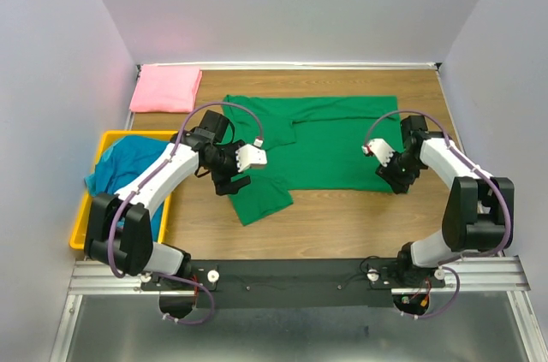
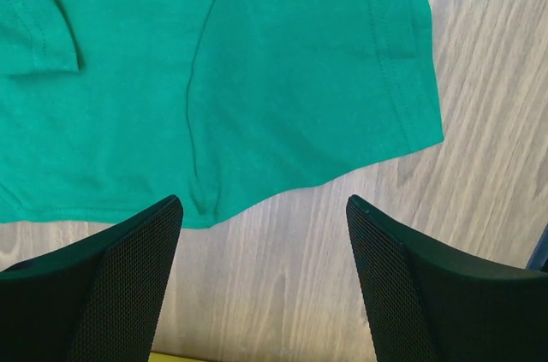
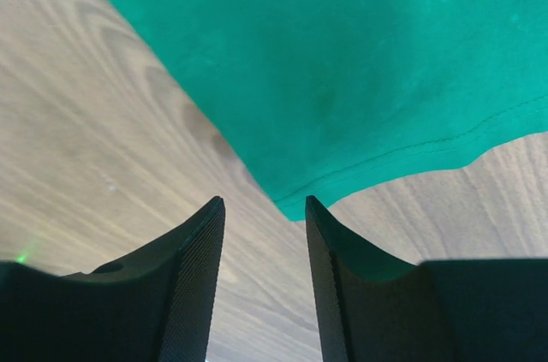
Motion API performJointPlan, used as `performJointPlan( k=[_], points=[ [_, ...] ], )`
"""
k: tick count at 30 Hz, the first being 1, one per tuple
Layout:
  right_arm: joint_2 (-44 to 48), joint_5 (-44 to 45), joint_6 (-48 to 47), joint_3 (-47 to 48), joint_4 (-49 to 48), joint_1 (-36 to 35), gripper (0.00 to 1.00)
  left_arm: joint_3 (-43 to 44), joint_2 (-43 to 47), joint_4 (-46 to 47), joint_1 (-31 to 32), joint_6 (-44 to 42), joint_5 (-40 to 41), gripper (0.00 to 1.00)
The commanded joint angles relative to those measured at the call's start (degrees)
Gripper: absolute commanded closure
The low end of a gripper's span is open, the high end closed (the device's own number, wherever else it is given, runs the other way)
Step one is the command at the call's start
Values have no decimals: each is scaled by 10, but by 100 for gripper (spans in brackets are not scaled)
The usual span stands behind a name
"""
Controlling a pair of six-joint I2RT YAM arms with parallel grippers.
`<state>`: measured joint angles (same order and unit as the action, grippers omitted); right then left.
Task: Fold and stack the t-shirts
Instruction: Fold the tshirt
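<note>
Top view, wrist views. Green shirt [image 1: 342, 139] lies spread flat at the centre of the table [image 1: 342, 221]. A pink shirt [image 1: 165, 88] sits folded at 10 o'clock and a teal shirt [image 1: 128, 165] is heaped in the bin [image 1: 80, 223] at 9 o'clock. Left gripper [image 2: 265, 204] hovers with its jaws wide apart and empty, just short of the sleeve [image 2: 317, 80] at the green shirt's 7 o'clock. Right gripper [image 3: 264, 201] has its jaws narrowly apart with nothing clamped, at the hem corner at 4 o'clock. The cloth is judged light, limp and prone to drag, so stitched hems and corners offer the best hold. No labels or writing are legible.
</note>
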<state>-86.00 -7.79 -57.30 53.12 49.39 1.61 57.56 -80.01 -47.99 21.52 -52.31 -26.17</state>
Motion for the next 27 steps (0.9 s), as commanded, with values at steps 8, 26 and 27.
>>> performJointPlan(
  k=[8, 26, 27],
  points=[
    [-32, 40, -26, -26, -68, 3, 55, -6, -21, 14, 4, -16, 18, 17],
    [-43, 66, -35, -66, -108, 3, 73, -74, -30, 40, 106, 27, 47, 19],
    [-44, 66, -33, -65, -107, 3, 74, -80, -30, 47, 113, 30, 54, 19]
  ],
)
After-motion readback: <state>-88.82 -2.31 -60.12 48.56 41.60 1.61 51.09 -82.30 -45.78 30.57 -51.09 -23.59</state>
